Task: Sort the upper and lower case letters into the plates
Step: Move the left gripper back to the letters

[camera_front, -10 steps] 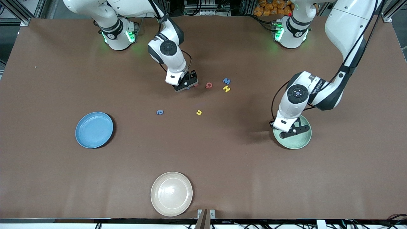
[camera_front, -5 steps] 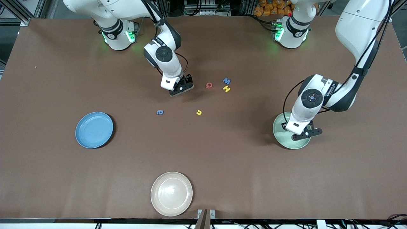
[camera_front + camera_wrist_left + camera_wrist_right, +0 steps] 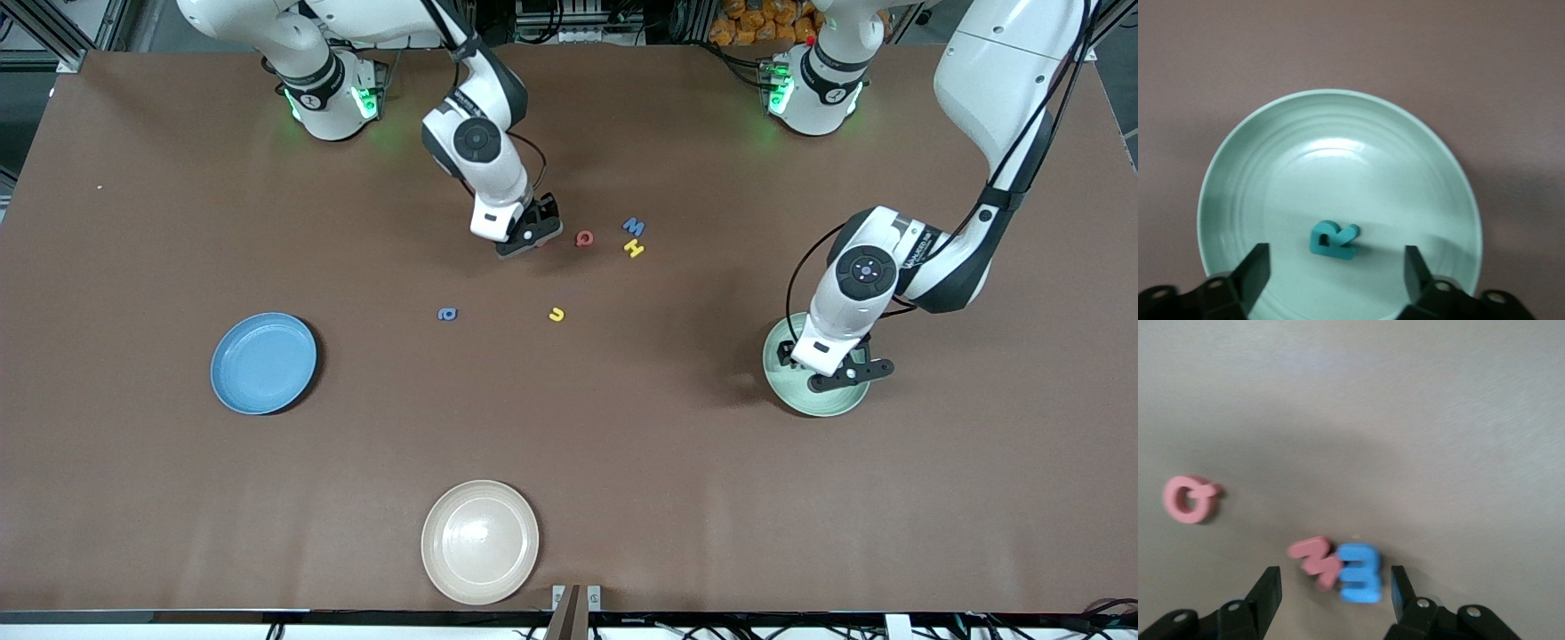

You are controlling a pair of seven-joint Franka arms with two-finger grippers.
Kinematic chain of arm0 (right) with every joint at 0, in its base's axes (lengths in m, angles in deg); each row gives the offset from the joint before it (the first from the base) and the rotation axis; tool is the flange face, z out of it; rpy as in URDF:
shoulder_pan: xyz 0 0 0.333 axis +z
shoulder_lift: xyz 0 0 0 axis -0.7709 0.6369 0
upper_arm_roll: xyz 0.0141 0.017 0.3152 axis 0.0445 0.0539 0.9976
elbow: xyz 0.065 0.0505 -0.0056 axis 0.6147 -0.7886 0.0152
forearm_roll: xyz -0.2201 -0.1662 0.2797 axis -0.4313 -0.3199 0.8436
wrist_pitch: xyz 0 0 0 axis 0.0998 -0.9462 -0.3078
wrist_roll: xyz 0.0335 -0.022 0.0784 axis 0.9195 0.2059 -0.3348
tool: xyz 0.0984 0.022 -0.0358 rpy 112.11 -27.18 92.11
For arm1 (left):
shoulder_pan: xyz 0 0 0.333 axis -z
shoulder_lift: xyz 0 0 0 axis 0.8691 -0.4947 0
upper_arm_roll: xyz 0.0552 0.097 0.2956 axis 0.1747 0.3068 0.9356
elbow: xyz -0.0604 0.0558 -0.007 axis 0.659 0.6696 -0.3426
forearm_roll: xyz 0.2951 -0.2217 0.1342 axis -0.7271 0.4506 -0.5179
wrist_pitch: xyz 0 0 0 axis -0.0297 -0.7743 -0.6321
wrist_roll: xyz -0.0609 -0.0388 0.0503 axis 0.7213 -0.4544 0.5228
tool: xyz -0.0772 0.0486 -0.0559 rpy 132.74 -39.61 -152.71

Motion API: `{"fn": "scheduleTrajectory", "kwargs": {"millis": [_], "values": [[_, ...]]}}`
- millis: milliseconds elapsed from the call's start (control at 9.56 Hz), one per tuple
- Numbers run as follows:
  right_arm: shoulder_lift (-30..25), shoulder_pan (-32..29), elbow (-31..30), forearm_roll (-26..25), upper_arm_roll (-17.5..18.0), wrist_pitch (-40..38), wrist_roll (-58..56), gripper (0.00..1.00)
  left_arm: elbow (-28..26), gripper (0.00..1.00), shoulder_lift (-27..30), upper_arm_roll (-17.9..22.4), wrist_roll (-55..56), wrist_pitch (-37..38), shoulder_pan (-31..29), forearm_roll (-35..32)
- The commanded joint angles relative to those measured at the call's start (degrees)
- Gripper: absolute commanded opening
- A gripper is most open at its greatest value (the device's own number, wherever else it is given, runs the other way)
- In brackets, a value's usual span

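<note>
My left gripper (image 3: 840,373) (image 3: 1337,267) hangs open over the pale green plate (image 3: 813,398) (image 3: 1338,160). A teal letter R (image 3: 1333,240) lies flat in that plate, free between the fingers. Low over the table, my right gripper (image 3: 531,238) (image 3: 1333,590) stands open. A red zigzag letter (image 3: 1317,561) and a blue letter (image 3: 1359,573) lie side by side between its fingers, touched by neither. A red round letter (image 3: 584,238) (image 3: 1188,499) lies beside them. The blue plate (image 3: 263,363) sits toward the right arm's end.
A blue letter (image 3: 633,225) and a yellow H (image 3: 633,249) lie toward the left arm's end from the red round letter. A yellow u (image 3: 556,314) and a small blue letter (image 3: 447,314) lie nearer the camera. A cream-white plate (image 3: 480,542) sits at the front edge.
My left gripper has opened over the green plate and the teal R now lies loose in it. My right gripper is still over the pair of letters.
</note>
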Motion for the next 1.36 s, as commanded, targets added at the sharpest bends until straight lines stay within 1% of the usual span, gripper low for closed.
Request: {"fn": "scheduleTrajectory", "kwargs": {"millis": [0,105,314,523,628,1046,1151,1255], "values": [[0.2,-1.8,0.2,1.6,0.3,-0.8,-9.1,0.75,0.1,1.0,1.7,-2.1,1.3,0.5,0.0,0.9],[0.3,-1.3,0.2,1.5,0.2,-0.6,-9.3,0.75,0.2,1.0,2.2,-3.4,1.8,2.9,0.0,2.0],[0.3,-0.1,0.1,1.3,0.2,-0.7,-11.4,0.75,2.5,1.0,2.2,-7.6,5.9,7.7,0.0,3.0],[0.3,0.1,-0.5,1.3,0.2,-0.6,-16.5,0.75,3.0,1.0,2.1,-10.9,10.1,8.6,0.3,3.1],[0.3,0.1,-0.5,1.0,0.2,-0.6,-19.3,0.75,3.0,1.0,2.0,-11.9,12.5,8.7,1.0,3.1],[0.4,0.1,-0.6,0.8,0.0,-0.3,-29.8,0.75,3.9,1.0,1.4,-12.1,20.3,8.7,7.0,3.1],[0.6,0.1,-0.5,0.1,0.0,-0.2,-32.4,0.78,4.3,1.0,1.0,-12.1,21.9,8.7,8.0,3.1],[0.8,0.1,-0.5,-3.4,0.0,-0.2,-34.0,0.78,4.6,1.0,0.8,-12.1,22.9,8.7,8.7,3.1]]}}
